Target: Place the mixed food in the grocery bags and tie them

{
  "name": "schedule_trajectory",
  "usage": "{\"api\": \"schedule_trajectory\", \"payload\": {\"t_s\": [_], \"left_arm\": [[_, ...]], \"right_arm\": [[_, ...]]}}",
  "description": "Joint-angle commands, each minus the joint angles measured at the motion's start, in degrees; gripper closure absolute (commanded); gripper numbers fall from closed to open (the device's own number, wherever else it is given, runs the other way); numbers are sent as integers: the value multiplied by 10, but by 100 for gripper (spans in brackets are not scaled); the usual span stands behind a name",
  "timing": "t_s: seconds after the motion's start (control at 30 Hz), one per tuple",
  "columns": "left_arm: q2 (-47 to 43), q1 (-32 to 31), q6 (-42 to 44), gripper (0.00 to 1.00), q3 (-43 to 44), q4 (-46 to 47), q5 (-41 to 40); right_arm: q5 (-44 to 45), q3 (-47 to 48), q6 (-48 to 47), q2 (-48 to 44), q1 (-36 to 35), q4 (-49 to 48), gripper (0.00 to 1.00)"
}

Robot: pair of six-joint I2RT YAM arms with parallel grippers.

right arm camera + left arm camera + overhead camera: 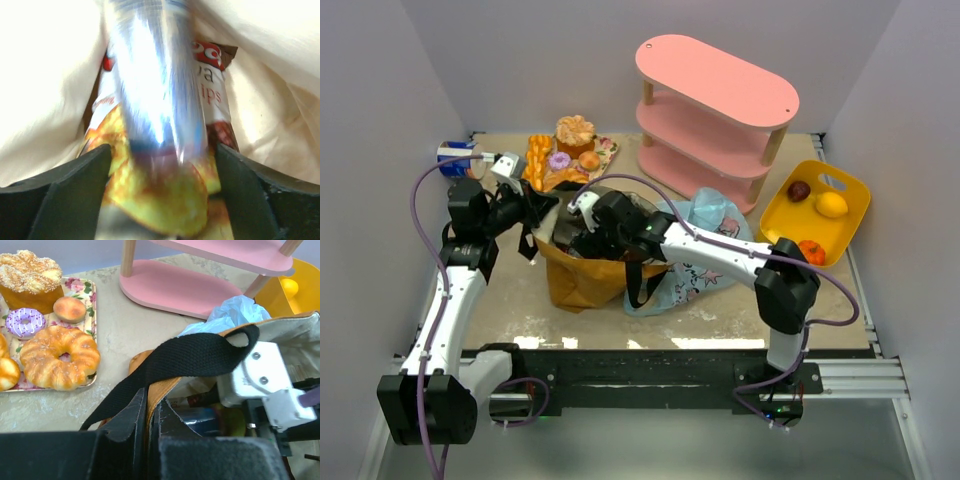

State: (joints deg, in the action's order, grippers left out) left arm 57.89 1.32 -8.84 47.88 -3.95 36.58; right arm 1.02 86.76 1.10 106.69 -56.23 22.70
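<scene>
Two bags [708,212] (one tote [578,284]), three fruits [831,204]

Tan canvas tote [582,278]: upright, mouth open, sides crumpled; one black strap [190,357] draped across its rim.
Light-blue plastic bag [705,215]: thin, pink prints, slumped against the tote's right side.
Silver can [155,85]: inside the tote, blurred; seems to lie lengthwise over the packet.
Snack packet [160,195]: shiny, yellow chips pictured, at the tote's bottom.
Glazed ring doughnut [59,357]: golden, flat on the floral tray [89,290].
Orange bun [70,309]: same tray, just beyond the doughnut.
Fruits: dark plum [799,190], lemon [831,204] and orange [811,251], apart in the yellow basket [848,232].
</scene>
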Motion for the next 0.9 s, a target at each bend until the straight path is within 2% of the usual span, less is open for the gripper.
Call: {"api": "schedule_trajectory", "payload": {"t_s": [0.0, 0.17, 0.4, 0.43, 0.6, 0.7, 0.73, 0.87], "left_arm": [[-2, -1, 8, 100, -2, 10, -6], [-1, -1, 9, 100, -3, 10, -9], [-2, -2, 12, 100, -1, 5, -19], [-1, -1, 13, 100, -1, 4, -24], [0, -1, 22, 100, 6, -12, -43], [-8, -1, 20, 100, -2, 3, -48], [-8, -1, 19, 100, -5, 6, -50], [-10, -6, 22, 100, -3, 3, -59]], "right_arm": [[2, 25, -8, -55, -2, 22, 3], [-8, 36, -4, -92, -2, 36, 1], [-22, 17, 45, -227, -3, 44, 3], [-14, -5, 50, -273, -3, 39, 3], [84, -95, 87, -379, 6, 26, 3], [40, -112, 120, -385, 83, 76, 5], [28, -122, 127, -391, 122, 73, 5], [16, -166, 141, -428, 177, 29, 4]]}}
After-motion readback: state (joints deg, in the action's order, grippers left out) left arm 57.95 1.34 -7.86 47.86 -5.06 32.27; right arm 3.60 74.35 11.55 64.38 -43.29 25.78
